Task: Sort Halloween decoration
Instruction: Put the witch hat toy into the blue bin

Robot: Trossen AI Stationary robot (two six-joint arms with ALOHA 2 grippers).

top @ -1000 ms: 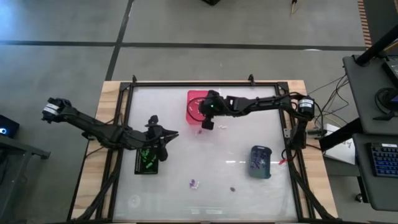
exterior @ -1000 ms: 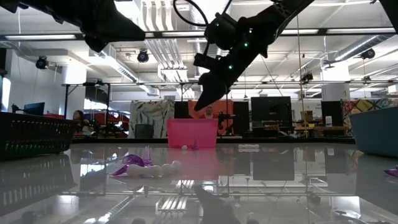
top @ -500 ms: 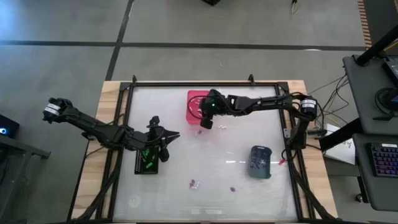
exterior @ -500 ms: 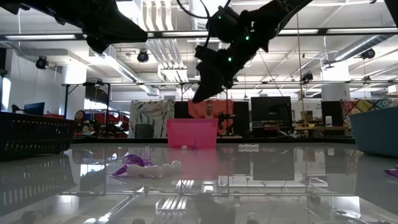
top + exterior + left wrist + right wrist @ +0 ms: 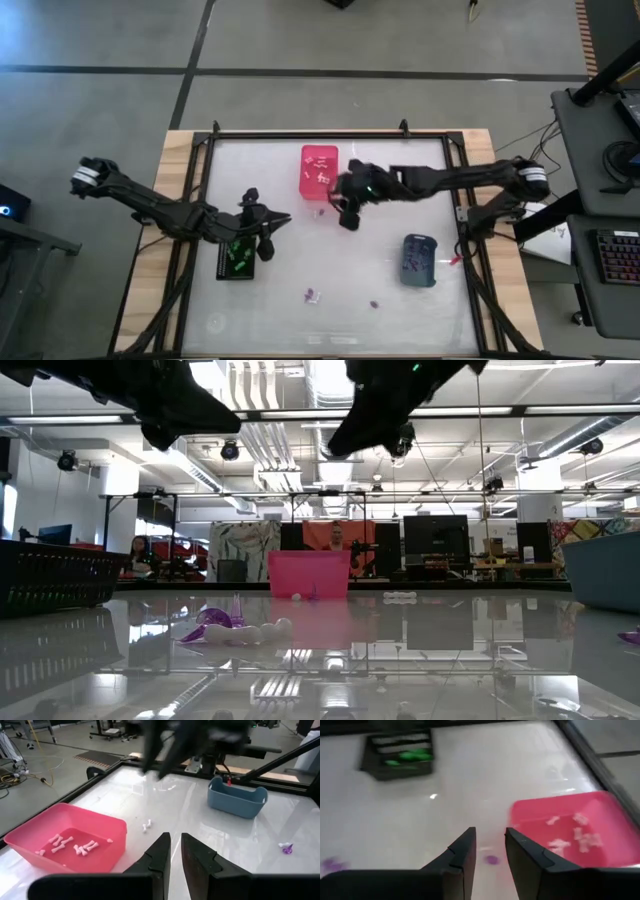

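The Halloween decoration is scattered: white bone pieces [image 5: 321, 166] lie in the pink bin [image 5: 306, 184], and green pieces [image 5: 238, 254] lie in the black bin [image 5: 222, 270]. Loose purple pieces [image 5: 312, 295] rest on the table near its front edge. A small purple piece [image 5: 491, 860] lies just in front of the pink bin [image 5: 530, 820]. My right gripper [image 5: 347, 220] hovers beside that bin, open and holding nothing. My left gripper [image 5: 268, 238] hangs over the black bin's right edge, shut and empty.
A grey-blue bin [image 5: 419, 260] stands at the right front. A white piece [image 5: 147, 825] lies loose on the glossy table between the pink bin [image 5: 30, 832] and the grey-blue bin [image 5: 237, 797]. A black frame edges the table. People sit in the room behind.
My right gripper has opened and moved from above the pink bin toward the table's middle, rising in the low view. The left arm has held still.
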